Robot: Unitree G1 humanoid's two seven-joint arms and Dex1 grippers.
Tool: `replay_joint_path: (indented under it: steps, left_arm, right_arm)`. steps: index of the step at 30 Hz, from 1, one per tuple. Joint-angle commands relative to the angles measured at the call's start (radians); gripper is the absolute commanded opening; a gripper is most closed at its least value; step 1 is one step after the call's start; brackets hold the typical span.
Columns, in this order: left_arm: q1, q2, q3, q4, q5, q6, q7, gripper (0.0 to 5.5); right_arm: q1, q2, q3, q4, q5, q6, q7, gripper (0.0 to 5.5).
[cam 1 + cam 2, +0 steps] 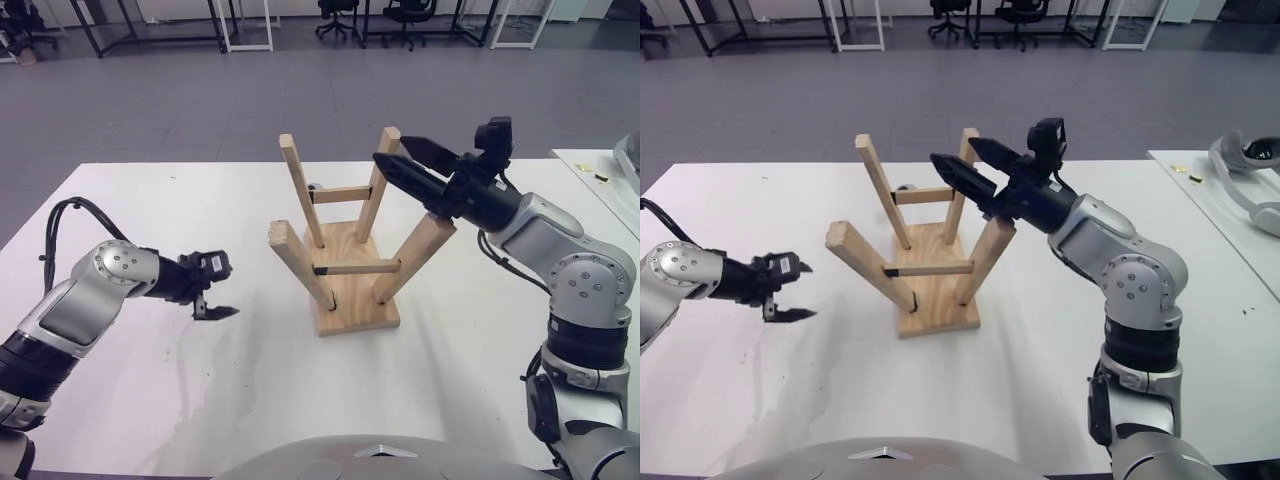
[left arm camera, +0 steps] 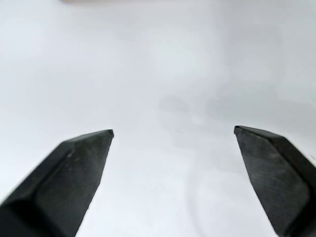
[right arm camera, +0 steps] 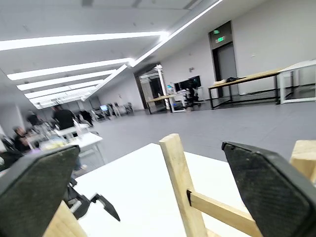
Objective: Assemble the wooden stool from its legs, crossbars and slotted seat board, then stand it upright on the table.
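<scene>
Here, right gripper (image 1: 951,149) wide open beside stool (image 1: 352,303), left gripper (image 1: 224,287) open

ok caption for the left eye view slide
Stool upside down on its seat on the white table, right tool open at the upturned legs, left tool open off to the side

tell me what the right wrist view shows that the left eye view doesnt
Right wrist view: it looks level across the room and takes in ceiling light strips and a dark doorway under a green sign.

Left eye view: it looks down on the white table, where the seat board lies flat, with office chairs on the floor behind.

Shared: upturned stool legs joined by a crossbar, the open right end effector near the leg tops, and the open left end effector over the table.
</scene>
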Motion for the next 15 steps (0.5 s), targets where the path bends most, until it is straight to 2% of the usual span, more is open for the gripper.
replay_joint_path:
  steps: [1,5,7,13,15]
  left_arm:
    - [0.101,-0.065,0.055,-0.074,-0.023,0.048,0.077,4.51]
    - [0.172,-0.131,0.082,-0.150,-0.027,0.107,0.153,4.51]
    - [0.178,-0.146,0.081,-0.164,-0.021,0.121,0.166,4.51]
    - [0.169,-0.158,0.070,-0.163,0.002,0.125,0.169,4.51]
    - [0.163,-0.162,0.064,-0.161,0.011,0.125,0.170,4.51]
  right_arm:
    - [-0.132,-0.087,0.052,-0.087,-0.183,-0.071,-0.021,5.40]
    - [-0.281,-0.099,0.186,-0.289,-0.269,-0.019,-0.084,5.40]
    - [-0.226,-0.103,0.281,-0.347,-0.344,0.008,-0.123,5.40]
    - [-0.127,-0.225,0.566,-0.389,-0.680,0.009,-0.144,5.40]
    - [-0.095,-0.230,0.625,-0.384,-0.740,0.001,-0.130,5.40]
